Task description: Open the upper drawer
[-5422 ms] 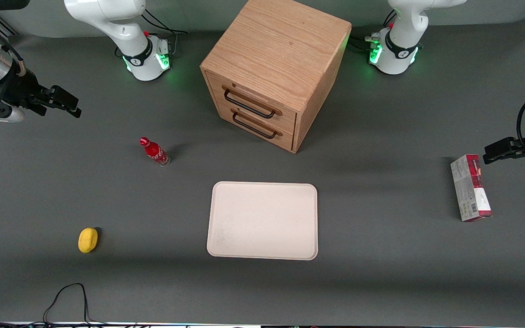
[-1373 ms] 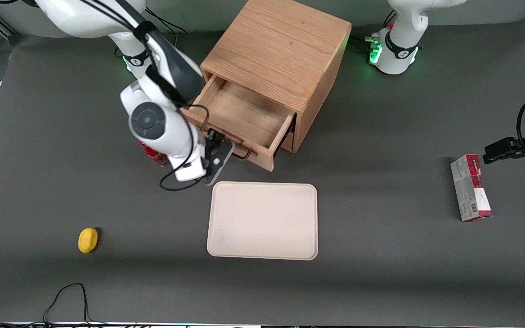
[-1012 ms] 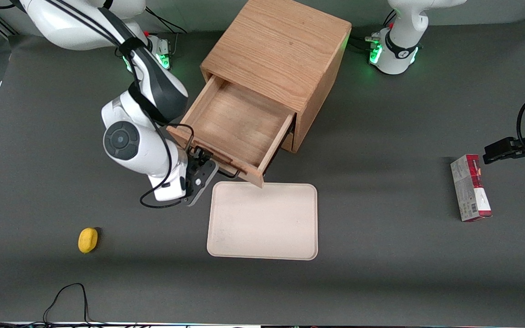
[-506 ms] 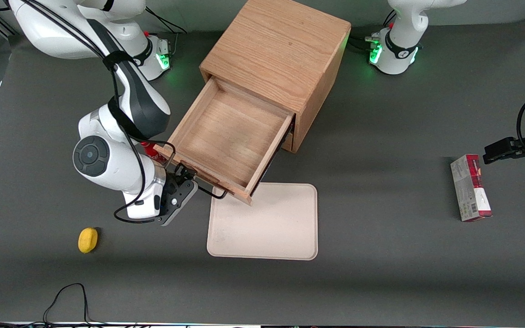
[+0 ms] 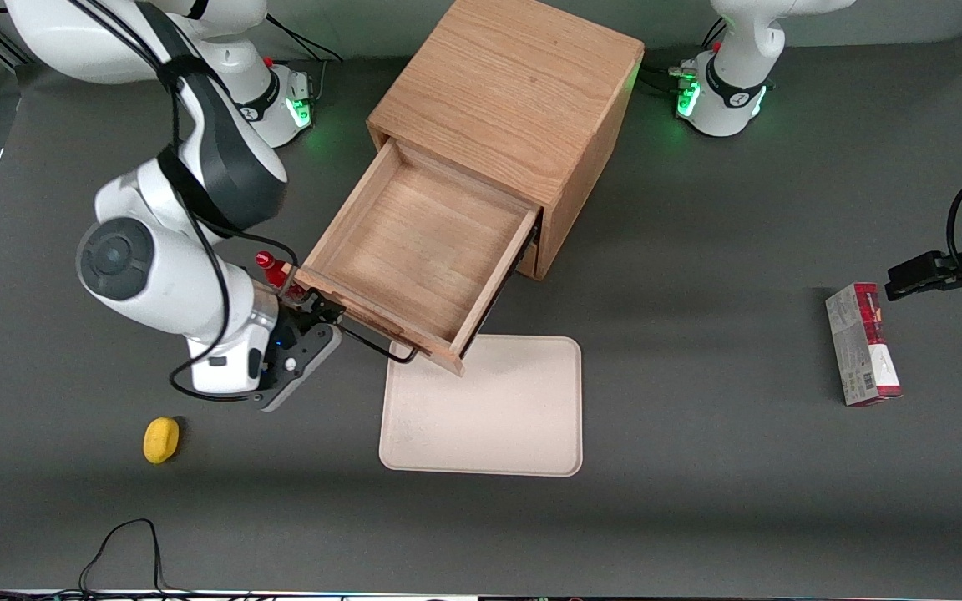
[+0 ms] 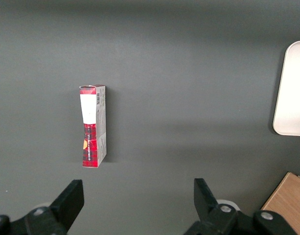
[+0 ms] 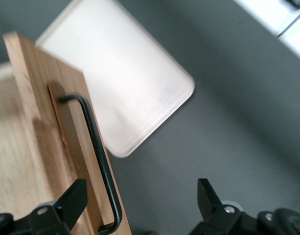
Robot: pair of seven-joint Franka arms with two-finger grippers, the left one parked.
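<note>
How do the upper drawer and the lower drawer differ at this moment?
The upper drawer is pulled far out, its plain wood interior bare and its front corner over the tray; the lower drawer sits in the cabinet, only a sliver showing. The upper drawer's black handle is exposed; the lower drawer's handle is hidden under it. The open tool sits at the end of the upper drawer's handle, clear of it. Both are light oak.
</note>
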